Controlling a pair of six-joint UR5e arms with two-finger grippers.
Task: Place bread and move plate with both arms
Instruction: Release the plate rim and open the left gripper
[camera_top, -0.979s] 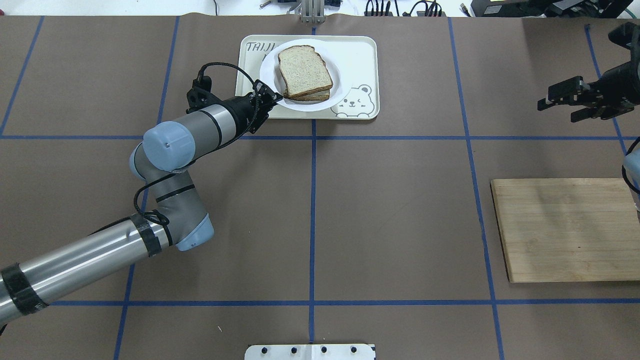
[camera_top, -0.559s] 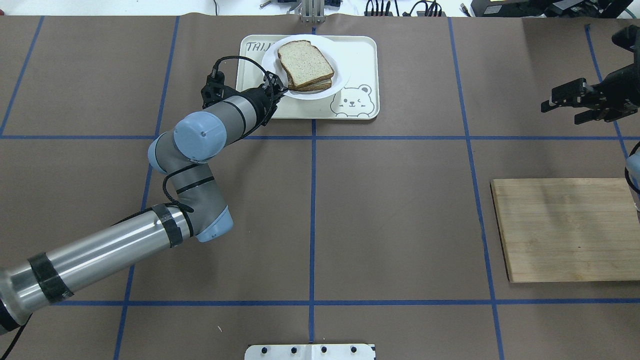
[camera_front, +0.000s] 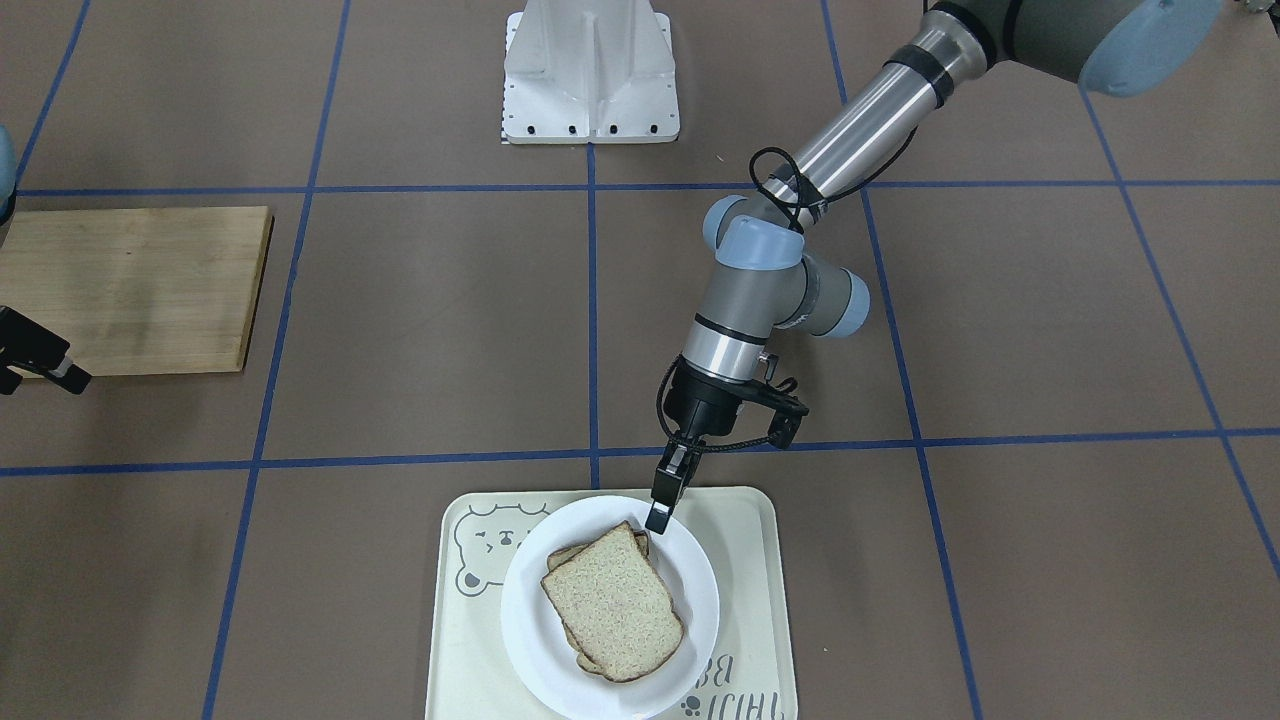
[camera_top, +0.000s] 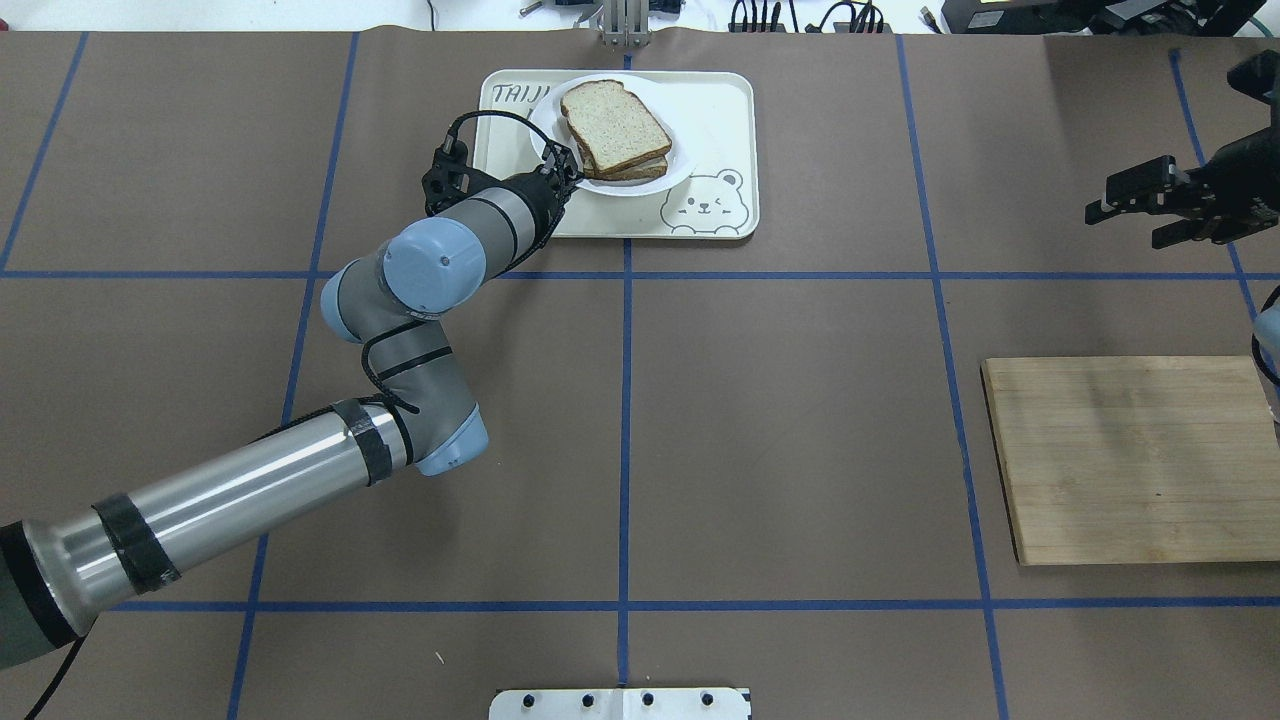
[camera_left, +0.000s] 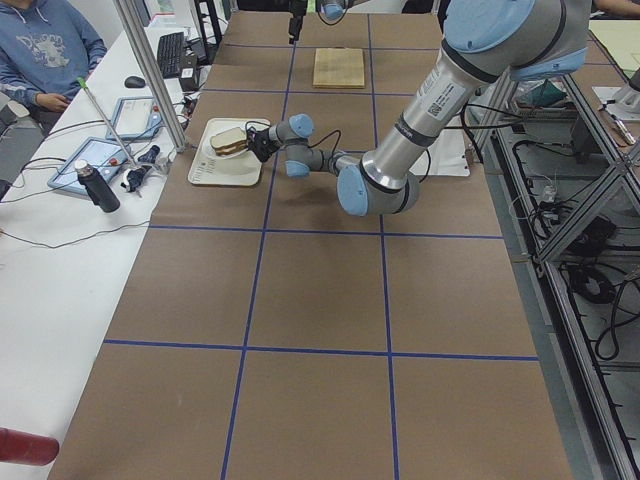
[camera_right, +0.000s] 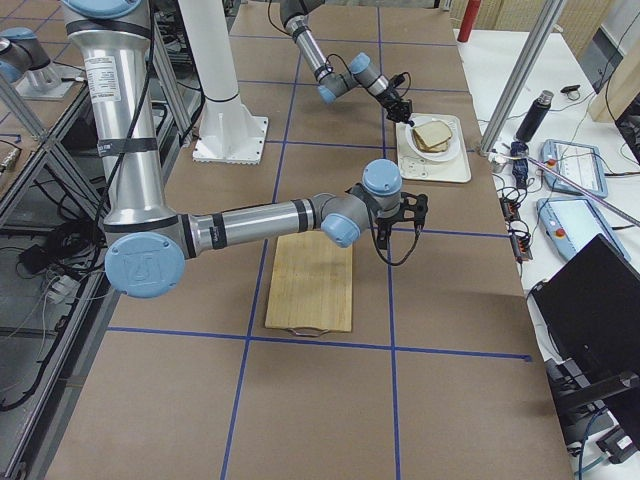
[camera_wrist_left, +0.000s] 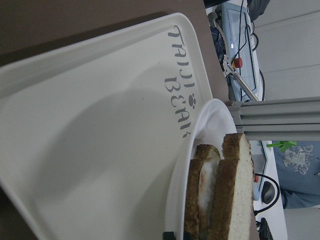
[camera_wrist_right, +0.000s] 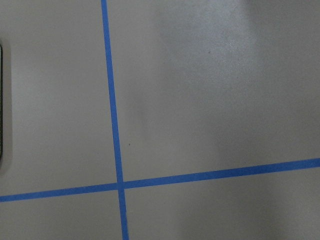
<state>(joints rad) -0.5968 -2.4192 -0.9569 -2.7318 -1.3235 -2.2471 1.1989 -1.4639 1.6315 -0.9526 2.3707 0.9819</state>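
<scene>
- Where you look down from overhead, the left gripper is at the rim of the plate, on the side facing the robot. Its fingers are clenched on that rim.
- Plate, round, glossy white: it is over the cream tray, about midway between the tray's left and right sides, and covers part of the printed lettering. You cannot tell from these views whether it rests on the tray or is lifted off it.
- Bread, pale and speckled with a dark crust: it lies face up as the top slice of a two-slice stack on the plate, skewed slightly from the slice below.
- Lower slice: the left wrist view shows its edge with a white layer between it and the bread.
- Front-facing view: the left gripper points down at the plate from the robot's side, beside the near corner of the bread.
- Right gripper: it hangs released, fingers apart, at the table's far right. It is well apart from the plate and holds nothing.
- Wooden cutting board: it lies flat on the robot's right, nearer the robot than the right gripper.
- Right wrist view: you see only brown table covering crossed by blue tape lines.
</scene>
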